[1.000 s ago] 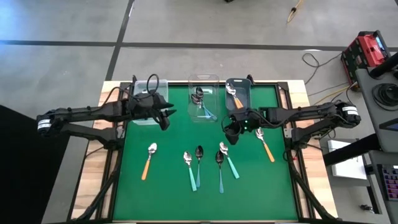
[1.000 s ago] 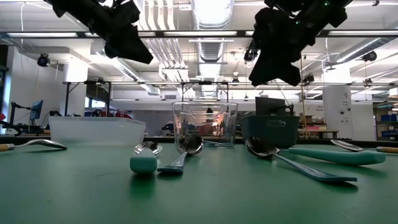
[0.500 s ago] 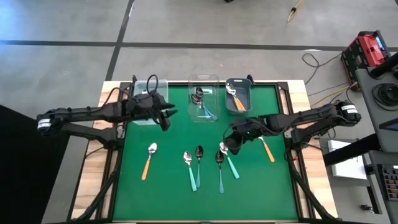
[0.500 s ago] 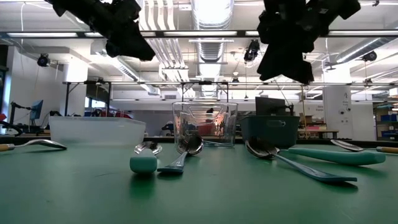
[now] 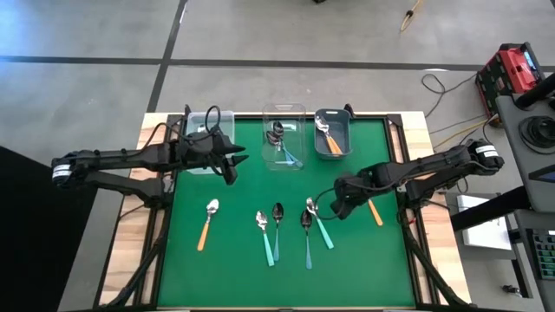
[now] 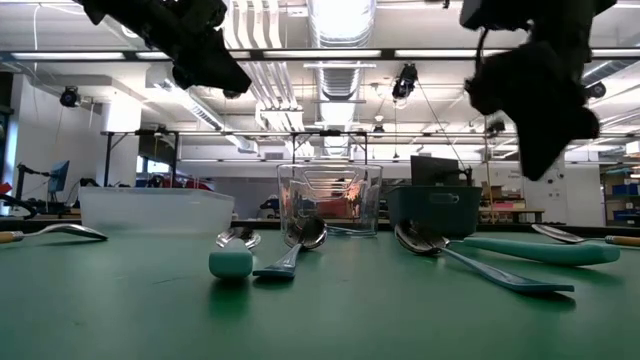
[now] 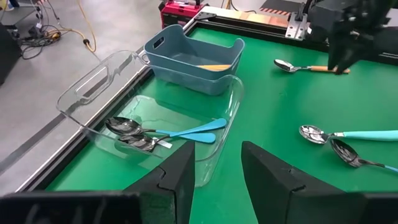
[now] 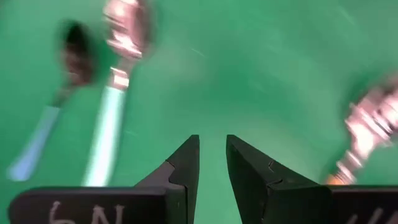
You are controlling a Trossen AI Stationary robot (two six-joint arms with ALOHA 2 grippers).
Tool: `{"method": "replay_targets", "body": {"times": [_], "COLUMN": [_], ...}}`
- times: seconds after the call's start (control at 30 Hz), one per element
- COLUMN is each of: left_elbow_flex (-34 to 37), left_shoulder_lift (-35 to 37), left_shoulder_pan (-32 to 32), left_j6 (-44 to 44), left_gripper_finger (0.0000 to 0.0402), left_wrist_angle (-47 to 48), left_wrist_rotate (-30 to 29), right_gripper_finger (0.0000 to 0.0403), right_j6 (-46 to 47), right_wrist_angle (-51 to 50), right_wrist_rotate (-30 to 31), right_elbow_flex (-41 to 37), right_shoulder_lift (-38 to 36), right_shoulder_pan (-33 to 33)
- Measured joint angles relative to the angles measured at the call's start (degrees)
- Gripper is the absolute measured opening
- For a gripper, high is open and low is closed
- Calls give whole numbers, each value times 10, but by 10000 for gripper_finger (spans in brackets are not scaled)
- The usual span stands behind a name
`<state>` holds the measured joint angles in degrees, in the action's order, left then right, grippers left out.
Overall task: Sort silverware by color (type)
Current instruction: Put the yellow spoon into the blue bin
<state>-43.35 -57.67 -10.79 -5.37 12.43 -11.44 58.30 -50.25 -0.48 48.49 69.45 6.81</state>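
Spoons scattered on green mat (image 5: 243, 269), six loose. Orange-handled one (image 5: 206, 223) lies on the mat's left; four teal ones sit mid-mat: mint spoon (image 5: 264, 234), dark-bowled spoon (image 5: 277, 230), another dark one (image 5: 307, 236), and a thicker-handled teal spoon (image 5: 319, 222). A second orange spoon (image 5: 370, 203) lies to the right. Clear bin (image 5: 284, 137) at the far edge holds a couple of blue-teal spoons; grey bin (image 5: 333, 132) beside it holds two orange-handled ones. A third, frosted bin (image 5: 205, 130) stands at the far left, contents unclear.

Right gripper (image 5: 340, 208) hangs above the mat between the thick teal spoon and the right orange spoon, fingers (image 8: 181, 163) slightly parted, nothing between them. Left gripper (image 5: 232, 163) hovers near the frosted bin, fingers (image 7: 180, 171) parted with a clear gap, holding nothing.
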Motion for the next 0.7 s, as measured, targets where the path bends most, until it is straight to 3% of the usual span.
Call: {"method": "replay_targets", "body": {"times": [0.27, 0.7], "left_elbow_flex": [0, 0], "left_shoulder_lift": [0, 0], "left_shoulder_pan": [0, 0], "left_j6": [0, 0], "left_gripper_finger": [113, 113], "left_wrist_angle": [0, 1], "left_wrist_rotate": [0, 0], "right_gripper_finger": [70, 76], "right_j6": [48, 40], "right_wrist_angle": [-207, -185], "right_wrist_rotate": [13, 15], "right_elbow_flex": [-5, -35], "right_shoulder_lift": [0, 0], "right_shoulder_pan": [-1, -1]}}
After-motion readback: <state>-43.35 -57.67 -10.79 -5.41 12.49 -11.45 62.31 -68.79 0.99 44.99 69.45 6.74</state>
